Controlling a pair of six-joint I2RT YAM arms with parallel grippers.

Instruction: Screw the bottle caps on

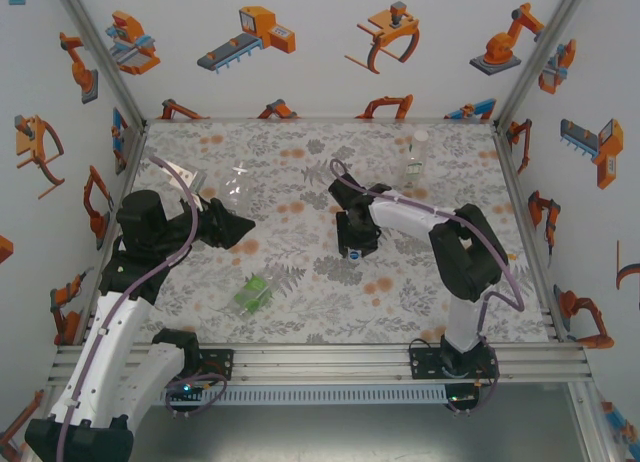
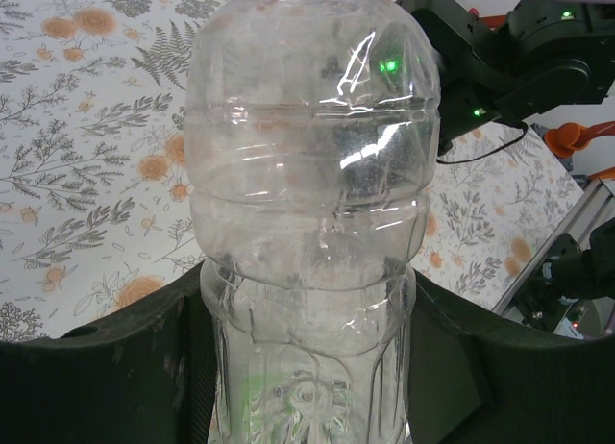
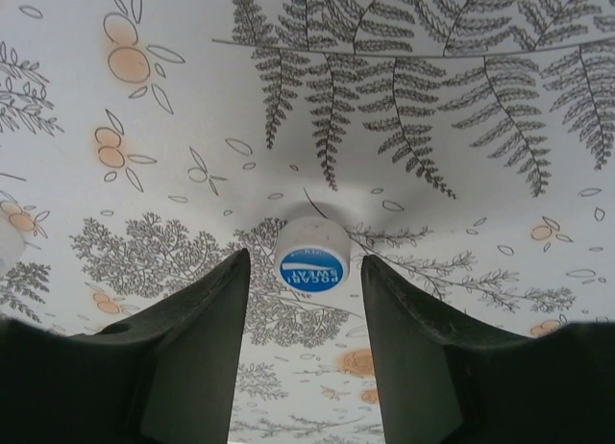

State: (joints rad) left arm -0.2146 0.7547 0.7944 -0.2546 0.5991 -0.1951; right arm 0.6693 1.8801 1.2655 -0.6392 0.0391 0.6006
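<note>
Clear bottle (image 2: 312, 223) sits right against our left wrist camera, clamped between the two dark fingers (image 2: 106, 367) of the left gripper (image 2: 307, 396). The jaws are just over half open and tight on the ribbed body. Through the plastic we get glare and green LED reflections.

On the right wrist camera the right gripper (image 3: 306, 259) hangs low over the fern-print cloth (image 3: 461, 98), jaws part open. A cap (image 3: 311, 255) stands on the cloth between the fingertips, with a sliver of gap on each side, so neither finger touches it. We see a white skirt and a blue top disc with white lettering, "POCARI SWEAT", upside down from this angle.

From overhead that cap is only a blue speck under the right gripper, and we can't read the text there. The same view gives us the layout that the wrist cameras miss:
- The held bottle is left of centre, at the tip of the left arm.
- A green bottle (image 1: 253, 293) lies on its side near the front, between the two arms.
- A second clear bottle (image 1: 415, 164) stands at the far right, white at its top, well apart from both grippers.
- The walls (image 1: 320, 42) carry orange robot-arm cartoons.
</note>
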